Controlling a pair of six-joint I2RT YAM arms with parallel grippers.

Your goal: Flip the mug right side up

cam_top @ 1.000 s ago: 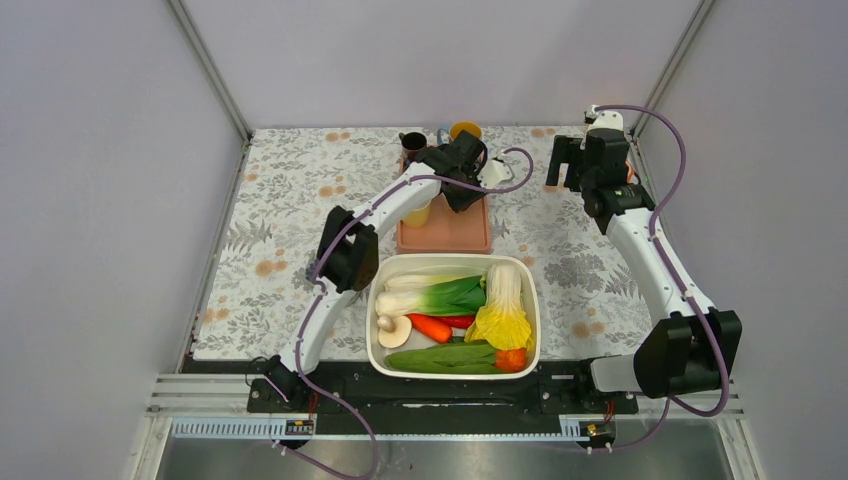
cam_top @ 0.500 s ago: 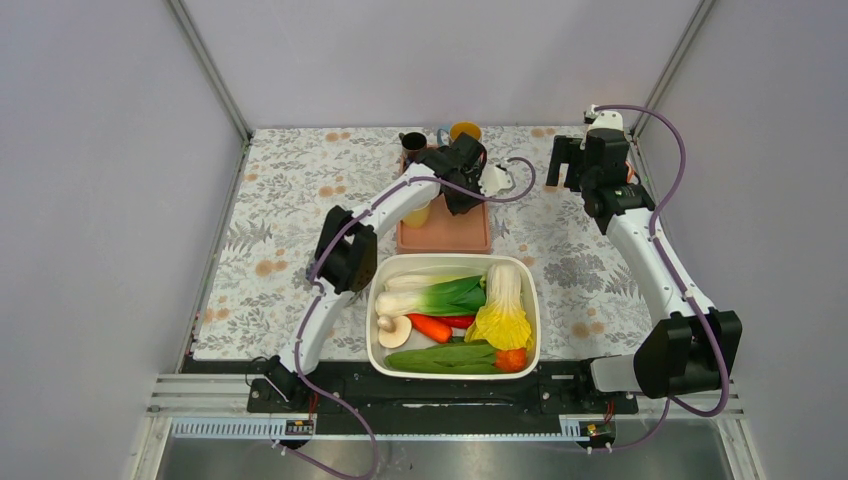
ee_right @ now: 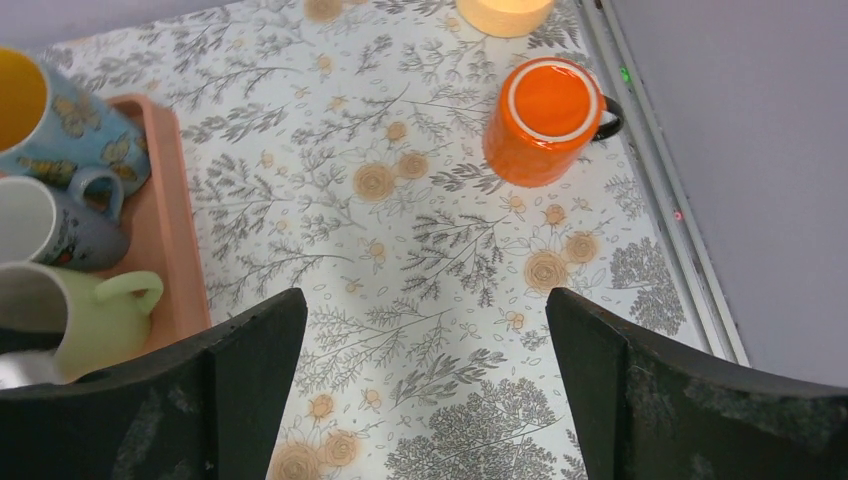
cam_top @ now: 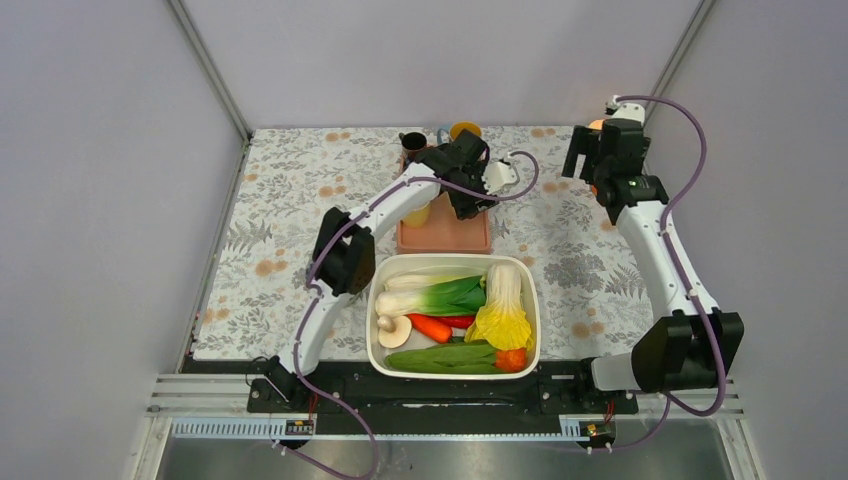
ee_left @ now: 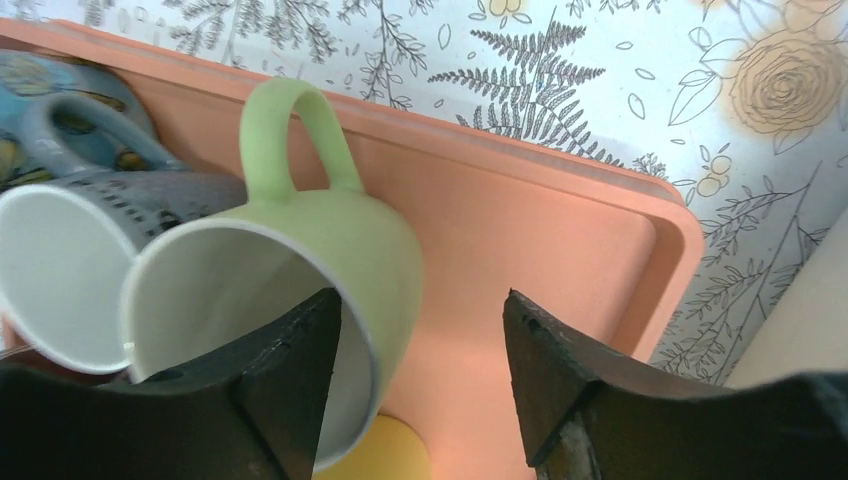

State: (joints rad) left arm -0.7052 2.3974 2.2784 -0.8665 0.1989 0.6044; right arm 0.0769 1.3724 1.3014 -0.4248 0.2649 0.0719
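Observation:
An orange mug (ee_right: pixel 545 120) stands upside down on the floral cloth near the far right edge, its base up and its black handle to the right. In the top view only a sliver of the orange mug (cam_top: pixel 597 125) shows behind the right arm. My right gripper (ee_right: pixel 425 300) hangs open above the cloth, short of that mug and to its left, holding nothing. My left gripper (ee_left: pixel 420 300) is open over the pink tray (ee_left: pixel 560 240). Its left finger sits at the rim of a pale green mug (ee_left: pixel 340 240), and its right finger stands apart from the mug.
The tray (ee_right: pixel 170 250) also carries a grey mug (ee_right: pixel 50 235) and a blue butterfly mug (ee_right: pixel 60 130). A dark mug (cam_top: pixel 412 142) stands in the tray's far left corner. A white tub of vegetables (cam_top: pixel 528 290) sits near the arm bases. A pale cup (ee_right: pixel 505 12) stands at the far edge.
My left gripper has gone from shut to open, letting go of the green mug on the tray. The right arm has swung farther back and right, toward the orange mug.

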